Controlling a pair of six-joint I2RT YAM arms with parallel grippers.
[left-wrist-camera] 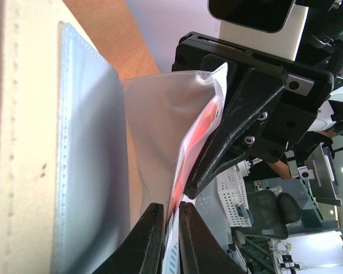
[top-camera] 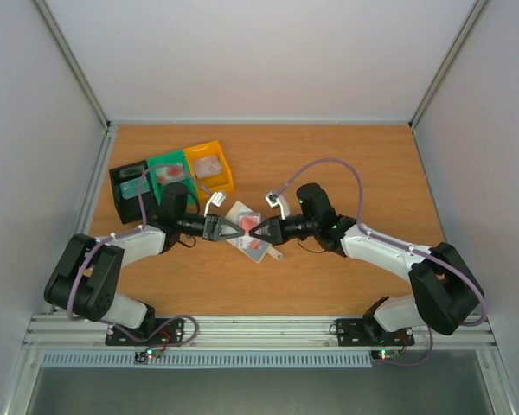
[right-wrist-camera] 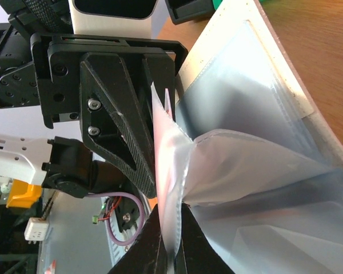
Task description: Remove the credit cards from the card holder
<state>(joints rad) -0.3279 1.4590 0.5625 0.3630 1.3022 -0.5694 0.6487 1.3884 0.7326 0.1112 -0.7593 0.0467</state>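
Card holder (left-wrist-camera: 91,142) raised at the middle of the table (top-camera: 346,173). Left gripper (left-wrist-camera: 171,214) and right gripper (right-wrist-camera: 171,220) both clenched on its film, tips facing, almost touching. Reddish-pink card (left-wrist-camera: 203,123) sits pocketed between them, equally near both; unclear if the left pinch includes it.

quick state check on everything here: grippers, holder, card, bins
left gripper, shut on card holder
right gripper, shut on card holder
card holder, gripped on both sides, pocket spread open
red card, inside the pocket, not out yet
black bin, upright
green bin, upright
yellow bin, upright
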